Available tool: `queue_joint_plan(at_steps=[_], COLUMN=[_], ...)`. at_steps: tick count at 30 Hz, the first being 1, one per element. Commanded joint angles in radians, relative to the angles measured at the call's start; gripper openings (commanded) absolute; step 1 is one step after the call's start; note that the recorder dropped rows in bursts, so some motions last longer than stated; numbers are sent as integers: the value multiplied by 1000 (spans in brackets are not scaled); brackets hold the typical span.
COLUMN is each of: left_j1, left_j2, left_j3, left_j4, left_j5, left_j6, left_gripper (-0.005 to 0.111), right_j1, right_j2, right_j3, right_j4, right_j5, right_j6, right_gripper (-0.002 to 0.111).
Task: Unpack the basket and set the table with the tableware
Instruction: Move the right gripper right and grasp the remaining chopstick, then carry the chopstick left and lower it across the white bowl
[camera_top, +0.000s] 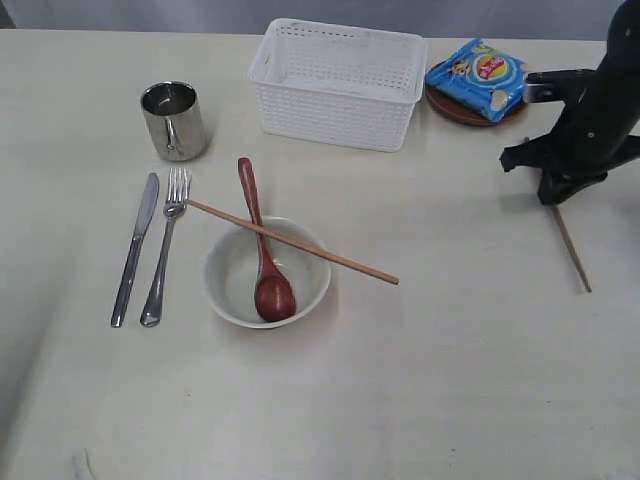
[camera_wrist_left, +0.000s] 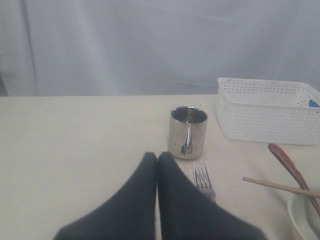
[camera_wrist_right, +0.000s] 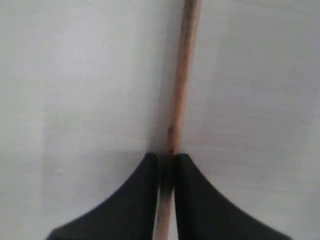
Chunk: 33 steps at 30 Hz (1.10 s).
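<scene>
Chopstick one (camera_top: 293, 242) crosses bowl (camera_top: 235, 282), chopstick two (camera_top: 573, 250) seemingly pinched by right pincer (camera_wrist_right: 166, 159); left pincer (camera_wrist_left: 157, 157) closed.

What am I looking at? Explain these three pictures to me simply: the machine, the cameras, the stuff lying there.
This is a robot with two arms, each ending in a two-fingered hand. The wide picture comes from a camera off the arms. The other two come from a camera on each wrist, looking out past that hand.

On the table lie a steel mug, a knife, a fork, a bowl with a wooden spoon in it and a chopstick across its rim, a white basket, and a chip bag on a brown plate.

The left hand is closed and empty. The right hand pinches a second chopstick near its middle.
</scene>
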Motion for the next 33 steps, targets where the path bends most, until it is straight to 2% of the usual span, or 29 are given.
queue_joint_plan(at_steps=[1, 5, 11, 15, 18, 20, 24, 28, 33], left_j1=[-1, -1, -1, -1, -1, -1, -1, -1, -1], left_j2=[-4, -4, -4, -4, -4, -4, -4, -4, -4], left_j3=[3, 3, 3, 3, 3, 3, 3, 3, 3], left_j4=[-4, -4, -4, -4, -4, -4, -4, -4, -4], left_j5=[-6, -6, -6, -6, -6, -6, -6, -6, -6], left_j6=[0, 0, 0, 0, 0, 0, 0, 0, 0], left_gripper=[0, 0, 0, 0, 0, 0, 0, 0, 0], right_j1=[10, 10, 12, 29, 138, 277, 461, 590, 679], right_j2=[18, -53, -337, -489, -546, -554, -554, -554, -514], right_j3=[11, 11, 11, 11, 11, 11, 11, 11, 11], right_j4=[-6, 13, 64, 287, 302, 297, 281, 281, 268], right_j5=[44, 62, 62, 90, 104, 120, 151, 176, 181], right_j6=[-7, 11, 42, -85, -96, -108, -123, -123, -140], right_gripper=[-1, -1, -1, -1, -1, -1, -1, -1, -1])
